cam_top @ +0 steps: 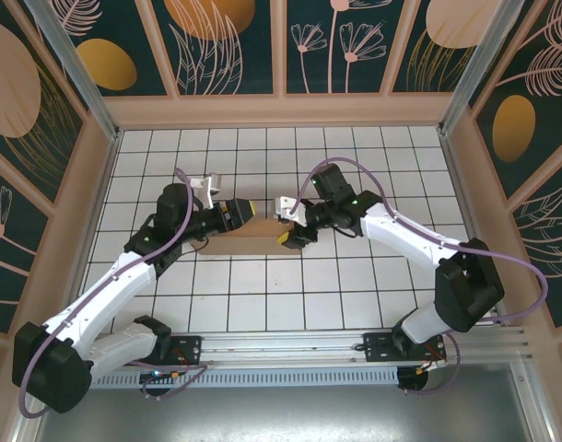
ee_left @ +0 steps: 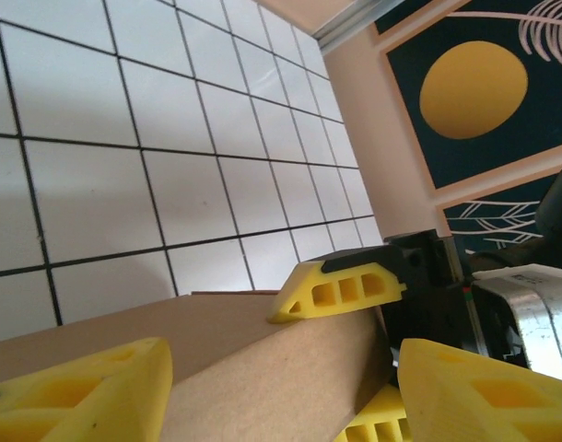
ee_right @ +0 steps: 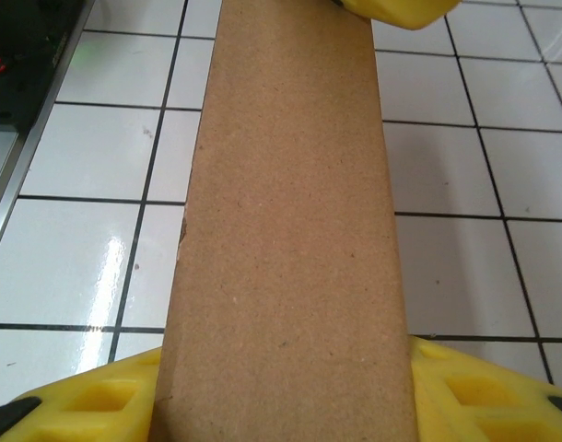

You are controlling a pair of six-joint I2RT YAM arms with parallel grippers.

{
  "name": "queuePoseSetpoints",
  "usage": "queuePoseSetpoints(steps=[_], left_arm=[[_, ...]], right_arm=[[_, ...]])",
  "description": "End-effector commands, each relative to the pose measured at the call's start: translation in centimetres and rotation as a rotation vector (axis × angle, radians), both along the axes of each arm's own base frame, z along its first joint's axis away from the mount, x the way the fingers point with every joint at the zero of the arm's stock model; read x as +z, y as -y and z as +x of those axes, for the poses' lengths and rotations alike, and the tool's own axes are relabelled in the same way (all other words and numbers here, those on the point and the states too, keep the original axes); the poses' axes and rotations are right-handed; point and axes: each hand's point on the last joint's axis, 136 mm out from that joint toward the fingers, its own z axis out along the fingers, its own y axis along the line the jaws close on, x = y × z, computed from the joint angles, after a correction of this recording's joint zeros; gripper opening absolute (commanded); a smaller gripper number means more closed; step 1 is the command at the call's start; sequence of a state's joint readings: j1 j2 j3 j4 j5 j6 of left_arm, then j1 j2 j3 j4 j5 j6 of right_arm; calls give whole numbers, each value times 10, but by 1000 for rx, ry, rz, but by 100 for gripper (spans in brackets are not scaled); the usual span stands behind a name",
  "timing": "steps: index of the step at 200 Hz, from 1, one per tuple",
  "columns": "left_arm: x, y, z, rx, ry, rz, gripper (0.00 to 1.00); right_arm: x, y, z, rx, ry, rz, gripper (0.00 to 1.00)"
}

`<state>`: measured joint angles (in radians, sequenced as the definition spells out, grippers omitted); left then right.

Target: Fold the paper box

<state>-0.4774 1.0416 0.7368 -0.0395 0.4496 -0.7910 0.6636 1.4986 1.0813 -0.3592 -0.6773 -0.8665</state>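
The paper box (cam_top: 253, 241) is a long, narrow brown cardboard block hanging over the white tiles between both arms. My left gripper (cam_top: 237, 211) is by its middle. In the left wrist view my yellow fingers (ee_left: 87, 391) are open in front of the box (ee_left: 263, 368). My right gripper (cam_top: 286, 226) is shut on the right end, and one of its fingers (ee_left: 341, 290) lies over the box's near edge. In the right wrist view the box (ee_right: 290, 230) runs away from my right gripper (ee_right: 286, 391), whose pads clamp both sides. A left fingertip (ee_right: 401, 9) is near the box's middle.
The tiled table (cam_top: 263, 304) has open tiles on all sides of the box. Patterned walls (cam_top: 235, 46) close the back and sides. An aluminium rail (cam_top: 290, 345) with the arm bases runs along the near edge.
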Motion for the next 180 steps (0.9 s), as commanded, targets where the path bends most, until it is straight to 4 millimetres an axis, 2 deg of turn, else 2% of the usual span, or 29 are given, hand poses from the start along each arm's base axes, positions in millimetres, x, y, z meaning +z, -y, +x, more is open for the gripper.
queuePoseSetpoints(steps=[1, 35, 88, 106, 145, 156, 180], left_arm=[[-8, -2, 0, 17, 10, -3, 65], [-23, -8, -3, 39, 14, 9, 65], [-50, -23, -9, 94, 29, 42, 65], [-56, -26, -7, 111, 34, 47, 65], [-61, -31, 2, 155, 64, 80, 64], [-64, -33, 3, 165, 62, 87, 64], [-69, -38, -1, 181, 74, 83, 64]], right_arm=[[-13, -1, 2, 8, -3, -11, 47], [-26, 0, 10, -31, 29, -33, 48], [-24, 5, 15, -108, 105, 11, 66], [-14, 4, 18, -135, 116, 45, 72], [8, -3, 21, -148, 68, 114, 78], [23, -4, 22, -155, 61, 162, 78], [71, 0, 18, -173, 60, 306, 79]])
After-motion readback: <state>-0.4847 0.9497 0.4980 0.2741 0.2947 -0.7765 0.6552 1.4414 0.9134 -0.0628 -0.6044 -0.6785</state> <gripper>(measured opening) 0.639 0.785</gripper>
